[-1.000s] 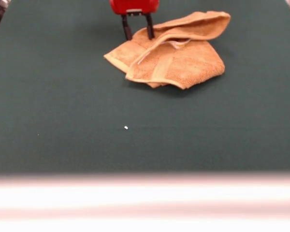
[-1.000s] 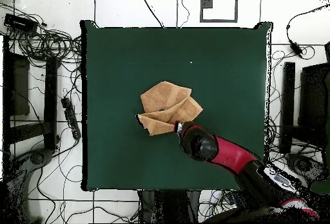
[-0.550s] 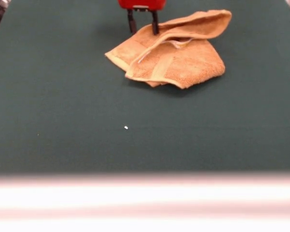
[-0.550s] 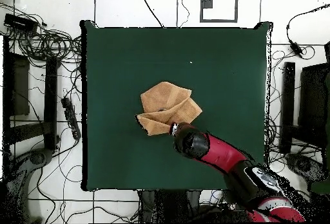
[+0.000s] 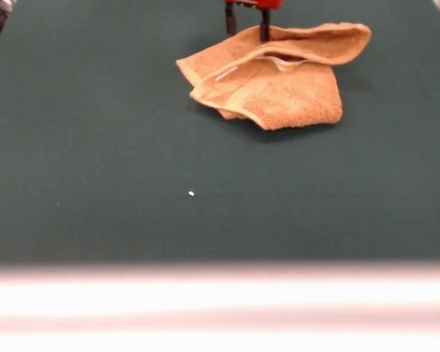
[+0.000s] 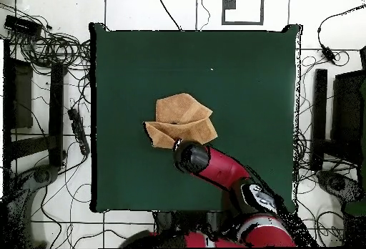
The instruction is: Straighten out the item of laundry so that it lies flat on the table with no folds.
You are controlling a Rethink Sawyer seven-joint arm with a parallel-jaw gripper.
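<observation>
While towel (image 5: 279,84) lies folded, jaws (image 5: 247,26) spread at its far edge.

A folded orange-tan towel (image 5: 275,81) lies crumpled on a green counter (image 5: 132,183), the end effector (image 5: 247,26) straddling its far edge.

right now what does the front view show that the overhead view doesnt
Only the front view shows the gripper fingers, apart, at the towel's far edge, its stacked folds, and the table's pale front edge. Only the overhead view shows the whole red arm, the full table outline, and cables on the floor. Both show the towel crumpled, not flat.
</observation>
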